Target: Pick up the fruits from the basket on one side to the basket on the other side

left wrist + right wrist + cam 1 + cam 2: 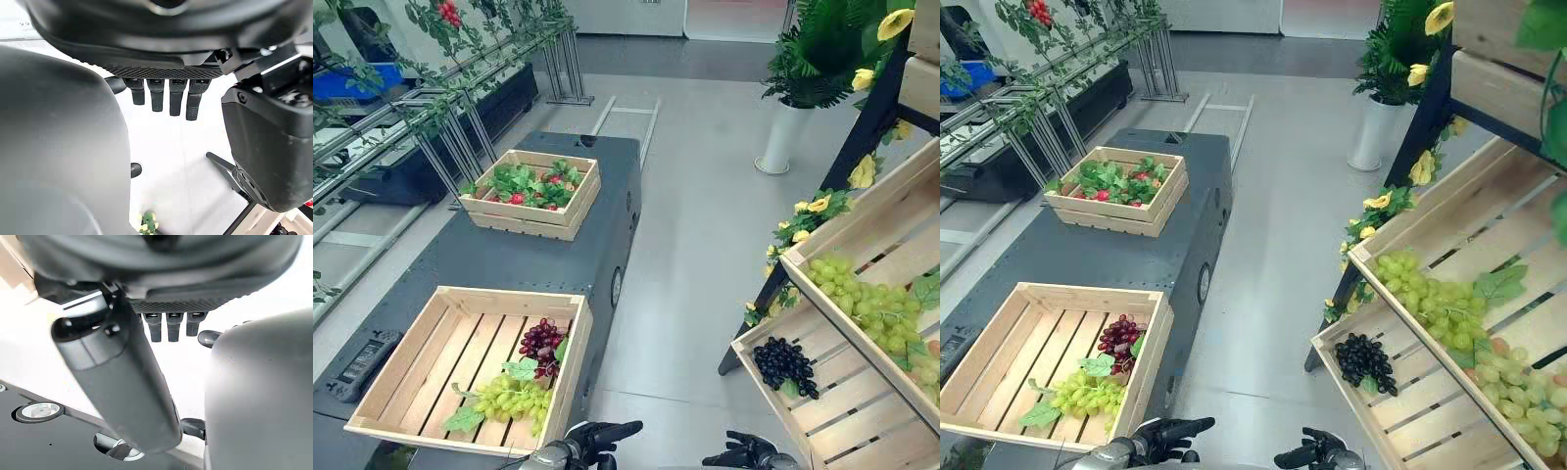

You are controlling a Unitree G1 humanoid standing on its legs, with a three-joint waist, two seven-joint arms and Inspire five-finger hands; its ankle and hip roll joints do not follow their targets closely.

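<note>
Left eye view: left hand (597,436) and right hand (744,452) hang empty, fingers relaxed, over open floor (675,294) between the crate (570,377) rim leftward and the shelf (862,411) edge rightward.

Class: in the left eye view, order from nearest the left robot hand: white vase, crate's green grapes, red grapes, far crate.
1. green grapes, front left
2. red grapes, just behind them
3. far crate, farther back, left
4. white vase, farthest, back right

Tall white planter (781,137), yellow flowers (819,204) nearby
</note>
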